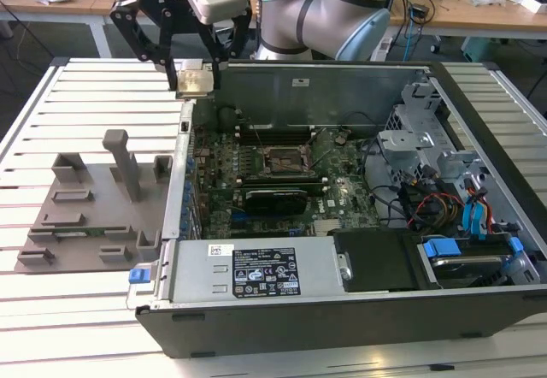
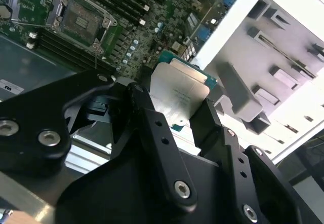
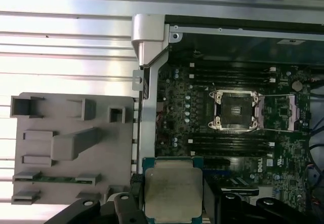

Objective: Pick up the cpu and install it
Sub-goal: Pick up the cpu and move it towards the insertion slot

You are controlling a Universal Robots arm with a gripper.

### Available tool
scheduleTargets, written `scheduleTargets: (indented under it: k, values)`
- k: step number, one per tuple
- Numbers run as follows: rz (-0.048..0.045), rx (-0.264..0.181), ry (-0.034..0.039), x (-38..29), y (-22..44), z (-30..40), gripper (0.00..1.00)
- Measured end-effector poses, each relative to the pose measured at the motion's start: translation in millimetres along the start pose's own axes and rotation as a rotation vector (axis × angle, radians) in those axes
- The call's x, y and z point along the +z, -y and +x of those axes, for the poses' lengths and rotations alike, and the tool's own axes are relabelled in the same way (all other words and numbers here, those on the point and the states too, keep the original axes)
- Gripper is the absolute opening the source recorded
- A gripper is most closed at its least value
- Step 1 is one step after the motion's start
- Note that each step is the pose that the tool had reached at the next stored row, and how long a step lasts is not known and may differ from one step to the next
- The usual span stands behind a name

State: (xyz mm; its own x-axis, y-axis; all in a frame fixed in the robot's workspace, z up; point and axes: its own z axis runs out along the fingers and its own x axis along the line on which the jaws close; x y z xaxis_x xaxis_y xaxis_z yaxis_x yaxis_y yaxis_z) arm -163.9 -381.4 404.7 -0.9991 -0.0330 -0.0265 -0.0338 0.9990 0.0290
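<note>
1. Tool state: the gripper [image 1: 195, 72] pinches the cpu [image 1: 195, 81] by two opposite edges. In the second wrist view the black fingers [image 2: 152, 113] press on either side of the chip [image 2: 179, 92], whose silvery top faces the camera.
2. Location of the cpu: held in the air, touching nothing but the fingers. In the exterior view it hangs over the far corner of the open computer case [image 1: 342, 314], on the exterior view's left, about where the case wall meets the slatted table [image 1: 85, 96].
3. The grey holder plate [image 1: 94, 198] lies on the table beside the case, well apart from the chip.
4. Target: the socket [image 1: 282, 157] sits mid-motherboard inside the case. In the first wrist view its dark centre [image 3: 235, 110] is exposed inside a metal frame, and the cpu [image 3: 173, 191] is off to one side of it, not above it.
5. Step in hand (judgement): pick-up is done; this is the carry toward the socket. Installation is not yet begun.
6. What seating calls for (judgement): chip centred over the socket, kept level, edges square to the frame. The correct corner orientation cannot be read from these views. A gentle vertical descent, since a tilted or offset placement could damage the contacts.
</note>
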Motion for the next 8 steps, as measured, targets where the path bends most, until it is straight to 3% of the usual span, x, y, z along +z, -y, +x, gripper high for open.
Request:
scheduleTargets:
  k: [8]
  values:
    - [0.0112,-0.001,-0.0004,12.4,-6.7,-12.9,0.55]
